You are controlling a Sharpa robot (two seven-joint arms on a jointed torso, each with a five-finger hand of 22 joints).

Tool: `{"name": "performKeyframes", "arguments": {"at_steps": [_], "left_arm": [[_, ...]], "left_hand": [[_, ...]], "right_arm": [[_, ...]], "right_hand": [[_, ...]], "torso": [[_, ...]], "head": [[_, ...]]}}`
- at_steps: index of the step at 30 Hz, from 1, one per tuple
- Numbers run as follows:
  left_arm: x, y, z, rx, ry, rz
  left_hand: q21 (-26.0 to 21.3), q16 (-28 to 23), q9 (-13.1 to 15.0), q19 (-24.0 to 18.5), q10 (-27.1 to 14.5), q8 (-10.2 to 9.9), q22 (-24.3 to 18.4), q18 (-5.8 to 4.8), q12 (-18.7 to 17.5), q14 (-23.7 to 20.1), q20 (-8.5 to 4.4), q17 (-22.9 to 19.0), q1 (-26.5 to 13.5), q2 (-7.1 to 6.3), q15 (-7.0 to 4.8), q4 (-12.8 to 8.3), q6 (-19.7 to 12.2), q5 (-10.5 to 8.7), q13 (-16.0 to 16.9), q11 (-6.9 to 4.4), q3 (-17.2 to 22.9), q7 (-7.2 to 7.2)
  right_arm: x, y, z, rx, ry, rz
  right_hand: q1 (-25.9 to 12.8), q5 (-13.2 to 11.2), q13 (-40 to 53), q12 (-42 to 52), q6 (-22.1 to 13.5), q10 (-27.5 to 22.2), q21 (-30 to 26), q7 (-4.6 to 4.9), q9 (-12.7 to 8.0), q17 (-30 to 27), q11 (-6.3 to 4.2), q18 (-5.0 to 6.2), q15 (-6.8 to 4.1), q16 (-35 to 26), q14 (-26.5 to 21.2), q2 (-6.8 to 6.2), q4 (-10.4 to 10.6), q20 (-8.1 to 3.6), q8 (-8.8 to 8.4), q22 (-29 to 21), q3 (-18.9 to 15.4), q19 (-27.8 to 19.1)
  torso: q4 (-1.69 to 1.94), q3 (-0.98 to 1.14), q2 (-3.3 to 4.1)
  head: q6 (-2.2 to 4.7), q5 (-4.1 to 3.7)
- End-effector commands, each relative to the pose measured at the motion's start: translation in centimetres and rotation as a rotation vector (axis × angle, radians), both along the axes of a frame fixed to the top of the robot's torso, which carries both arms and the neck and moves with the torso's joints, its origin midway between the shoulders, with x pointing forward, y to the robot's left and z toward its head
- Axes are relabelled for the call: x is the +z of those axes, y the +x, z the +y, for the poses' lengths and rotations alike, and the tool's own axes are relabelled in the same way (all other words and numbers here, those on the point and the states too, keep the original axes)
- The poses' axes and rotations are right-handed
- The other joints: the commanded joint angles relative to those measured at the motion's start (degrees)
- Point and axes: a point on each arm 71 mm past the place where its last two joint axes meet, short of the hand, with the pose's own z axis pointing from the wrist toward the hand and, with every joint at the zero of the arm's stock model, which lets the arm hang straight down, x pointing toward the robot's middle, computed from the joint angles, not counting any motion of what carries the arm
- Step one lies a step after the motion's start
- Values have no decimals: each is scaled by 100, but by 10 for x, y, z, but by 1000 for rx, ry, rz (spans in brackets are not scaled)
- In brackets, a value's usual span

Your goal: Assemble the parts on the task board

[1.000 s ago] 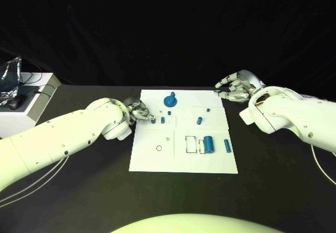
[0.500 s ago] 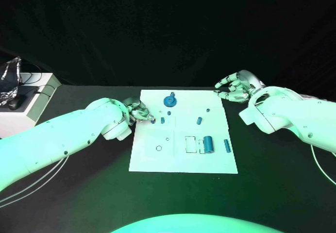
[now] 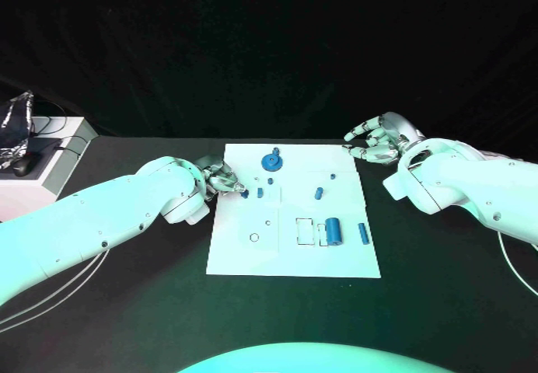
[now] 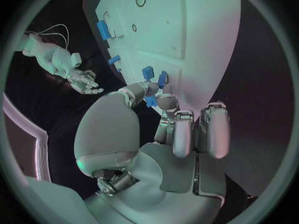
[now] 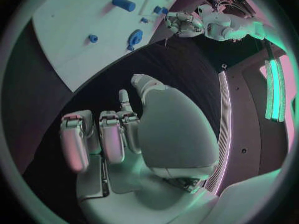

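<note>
- Small blue part (image 4: 149, 101): pinched at the fingertips of the left hand (image 3: 221, 181), at the left edge of the task board (image 3: 241, 256). The wrist view shows it caught between thumb and a finger, just short of the board's rim.
- Neighbouring parts: two short blue pieces (image 3: 260, 192) stand on the board just beside those fingertips, toward the board's middle. The held part thus lies between the hand and these pieces.
- Axis: the held part's long axis cannot be read; it is too small and partly covered by fingers.
- Other parts: a blue round piece (image 3: 273, 162) near the far edge, a tilted peg (image 3: 319, 192) at mid-board, a larger cylinder (image 3: 333, 230) and a slim one (image 3: 363, 231) toward the right side.
- Right hand (image 3: 379, 141): off the board's far right corner, fingers curled inward on nothing, well apart from every part.
- Judgement: the left hand is the nearer; the coming move probably lets its part go at the board's left edge.
</note>
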Motion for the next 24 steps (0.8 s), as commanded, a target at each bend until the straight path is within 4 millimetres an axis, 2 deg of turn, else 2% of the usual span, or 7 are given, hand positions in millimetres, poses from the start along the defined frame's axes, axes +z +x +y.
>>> {"name": "performKeyframes", "arguments": {"at_steps": [1, 12, 19, 24], "left_arm": [[-8, -3, -1, -12, 18, 47], [-8, -3, -2, -14, 17, 49], [-8, -4, -3, -19, 17, 56], [-8, -4, -3, -22, 19, 61]], "left_hand": [[-36, 19, -4, -9, 2, -18, 294, -20, -16, 607, 18, 1510, 10, 83, 35, 2, 24, 19, 5, 29, -29, 23], [-34, 19, -45, -2, 10, -53, 302, -22, 3, 607, 28, 1510, -1, 76, 43, 50, 69, 16, 32, 34, -73, 24], [-43, 19, -206, 0, 13, -215, 301, -21, 13, 607, 45, 1510, -144, -3, 54, 340, 171, 8, 54, 42, -366, 28], [-46, 19, -253, 0, 14, -261, 299, -20, 16, 607, 47, 1510, -164, -13, 56, 435, 197, 10, 64, 45, -468, 31]], "right_arm": [[0, -1, 1, 12, -7, -4], [0, -1, 1, 11, -8, -4], [0, -1, 0, 10, -8, -4], [0, -1, 0, 10, -8, -5]], "right_hand": [[-32, 25, 1288, -39, -36, 360, 20, -12, 5, 1249, -34, 5, -36, -38, 521, 2, -1, -58, 22, 1496, 21, 593], [-32, 25, 1288, -39, -36, 360, 20, -12, 5, 1249, -34, 5, -36, -38, 521, 2, -1, -58, 22, 1496, 21, 593], [-32, 25, 1288, -39, -36, 360, 20, -12, 5, 1249, -34, 5, -36, -38, 521, 2, -1, -58, 22, 1496, 21, 593], [-32, 25, 1288, -39, -36, 360, 20, -12, 5, 1249, -34, 5, -36, -38, 521, 2, -1, -58, 22, 1496, 21, 593]], "torso": [[3, 0, -2], [1, 0, -3], [-1, 0, -6], [0, 0, -2]], "head": [[-1, 1], [-2, 1], [3, -2], [3, -6]]}}
